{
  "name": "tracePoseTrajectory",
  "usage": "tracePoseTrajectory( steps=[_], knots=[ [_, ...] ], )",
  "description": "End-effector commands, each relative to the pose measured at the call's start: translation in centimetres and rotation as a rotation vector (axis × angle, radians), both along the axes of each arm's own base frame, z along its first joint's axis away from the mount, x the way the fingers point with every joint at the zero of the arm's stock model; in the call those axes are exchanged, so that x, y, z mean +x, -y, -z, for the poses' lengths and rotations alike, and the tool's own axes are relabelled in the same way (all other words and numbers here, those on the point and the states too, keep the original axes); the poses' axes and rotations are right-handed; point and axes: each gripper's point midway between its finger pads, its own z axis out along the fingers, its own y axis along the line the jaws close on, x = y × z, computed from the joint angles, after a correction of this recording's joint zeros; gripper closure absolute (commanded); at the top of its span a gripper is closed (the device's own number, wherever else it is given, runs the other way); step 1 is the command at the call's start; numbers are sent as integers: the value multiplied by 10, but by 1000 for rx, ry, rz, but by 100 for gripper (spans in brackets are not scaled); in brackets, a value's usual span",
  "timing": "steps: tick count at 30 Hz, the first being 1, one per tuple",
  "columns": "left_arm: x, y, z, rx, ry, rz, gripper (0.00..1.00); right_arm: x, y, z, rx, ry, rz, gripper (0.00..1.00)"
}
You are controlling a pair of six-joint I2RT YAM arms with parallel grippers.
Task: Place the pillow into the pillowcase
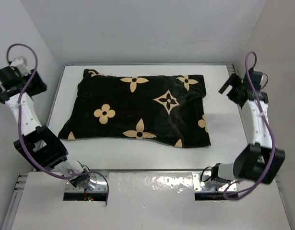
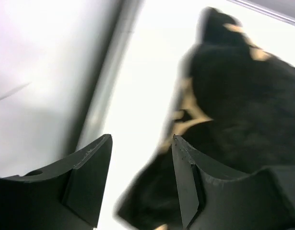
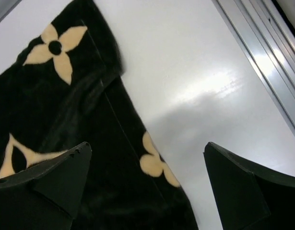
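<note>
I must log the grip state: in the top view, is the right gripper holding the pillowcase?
No, the right gripper stands open beside the pillowcase, with bare table between them.

Pillowcase centred on table

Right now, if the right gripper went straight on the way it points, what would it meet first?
Probably the pillowcase: its side edge lies ahead of the open right gripper, with bare table just beside. Depth is unclear.
</note>
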Motion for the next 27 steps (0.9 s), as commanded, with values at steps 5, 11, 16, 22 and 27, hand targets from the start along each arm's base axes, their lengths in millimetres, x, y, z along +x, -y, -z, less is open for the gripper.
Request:
tracePoseTrajectory(
  steps=[5,11,16,22,27],
  knots=[
    [-77,-26,3,95,-87,-92,46,-96,-37,31,97,-95,-45,1],
    [-103,-12,17,159,-123,-56,36,-143,-32,24,33,-68,49,1],
    [-121,12,31,132,-157,1,36,-162,-28,0,27,-8,155,1],
    [-133,29,23,161,-135,38,35,-171,-38,-6,48,65,127,1],
    [-137,34,8,196,-111,53,33,-177,-43,-9,40,83,92,1]
  ],
)
